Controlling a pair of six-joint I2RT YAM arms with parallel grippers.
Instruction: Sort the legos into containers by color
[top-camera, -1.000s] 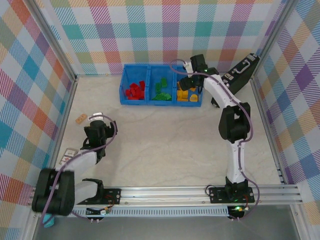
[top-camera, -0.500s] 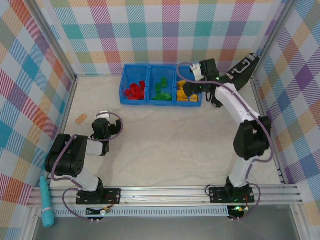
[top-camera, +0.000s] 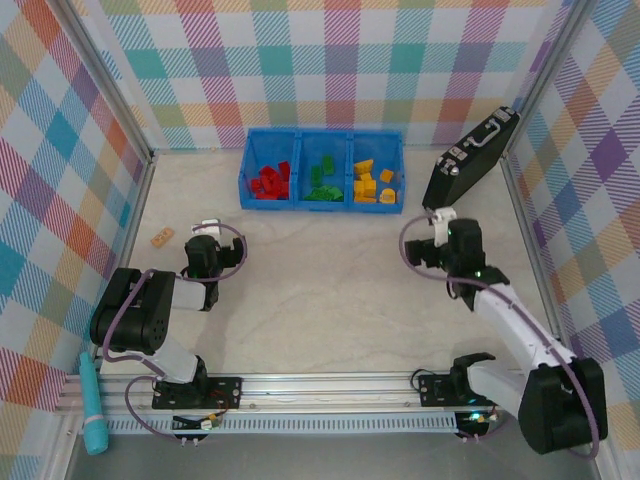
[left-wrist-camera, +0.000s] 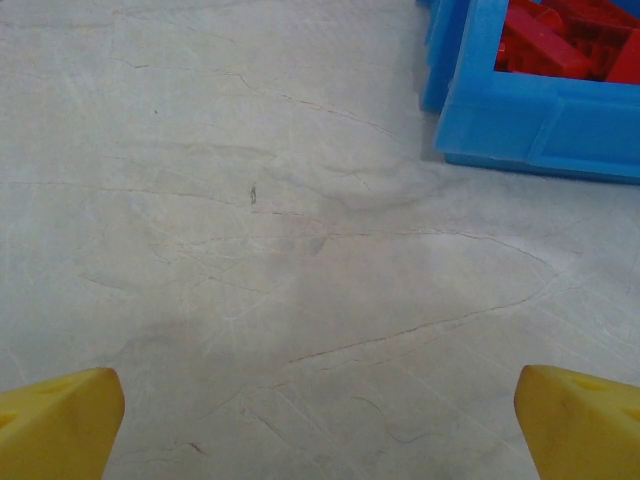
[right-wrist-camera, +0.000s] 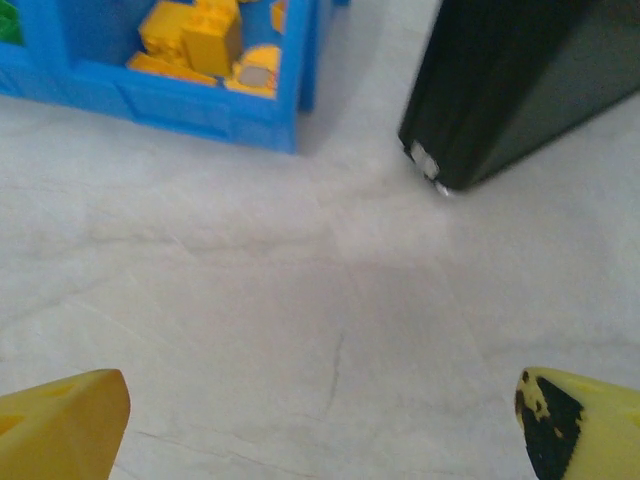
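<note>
The legos lie sorted in the blue tray (top-camera: 320, 203) at the back: red ones (top-camera: 270, 183) in the left container, green ones (top-camera: 322, 178) in the middle, yellow ones (top-camera: 372, 184) on the right. My left gripper (top-camera: 207, 228) hovers open over bare table, near and left of the tray; its wrist view shows the red legos (left-wrist-camera: 560, 40) behind the tray wall (left-wrist-camera: 540, 130). My right gripper (top-camera: 443, 218) is open too, near and right of the tray. In its wrist view the yellow legos (right-wrist-camera: 195, 35) lie ahead to the left. Nothing sits between either pair of fingers (left-wrist-camera: 60, 425) (right-wrist-camera: 60, 430).
A black briefcase (top-camera: 470, 160) (right-wrist-camera: 530, 80) leans at the back right, close to my right gripper. A small tan block (top-camera: 161, 237) lies left of my left gripper. A teal tool (top-camera: 92, 405) rests by the near left rail. Plaid walls enclose the table.
My right arm pulled back from over the yellow container toward the near right, its gripper opening wide. My left arm folded back early on and has since stayed still.
</note>
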